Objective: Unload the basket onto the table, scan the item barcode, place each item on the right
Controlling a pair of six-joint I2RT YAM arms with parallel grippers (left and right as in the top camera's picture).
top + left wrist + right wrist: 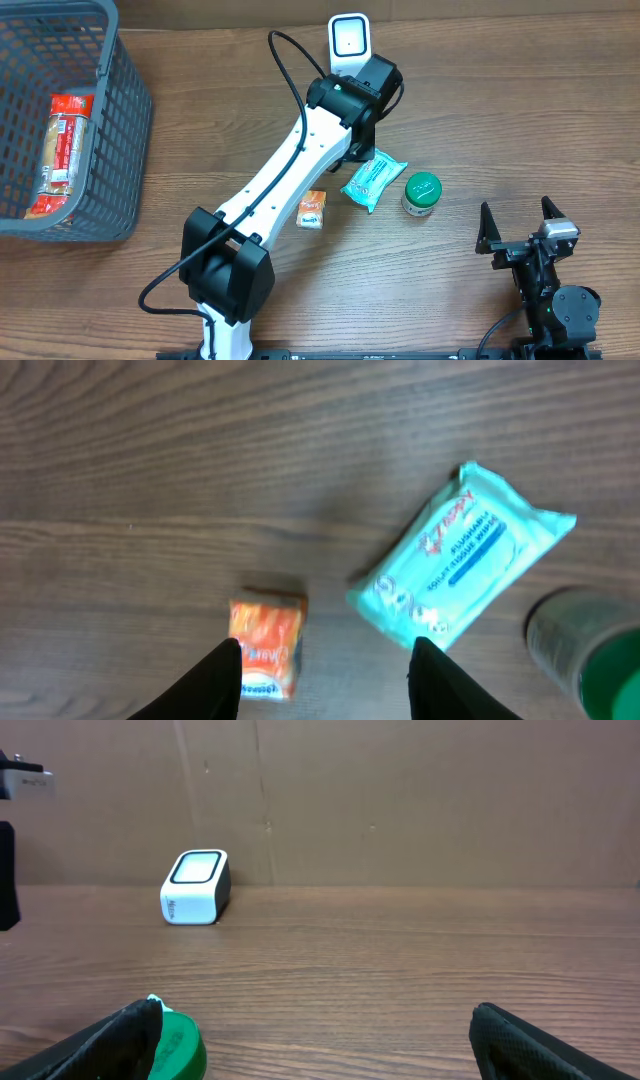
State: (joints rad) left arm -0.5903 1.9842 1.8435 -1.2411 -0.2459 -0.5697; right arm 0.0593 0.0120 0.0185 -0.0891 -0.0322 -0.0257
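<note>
Wipes pack [465,555], prob. the item, flat on table, centre-right of overhead, below scanner [349,40] | RISK: L gripper [326,650] takes orange packet [267,645] instead; soft wrap may slip; barcode not seen, maybe underneath, so no read | LOOK: teal, glossy, red/blue print, tilted | L gripper apart, empty; R gripper [314,1008] wide apart, empty

Wipes pack [374,182] between small packet [312,209] and jar [421,194], scanner [349,40] behind, basket [125,130] left
</note>
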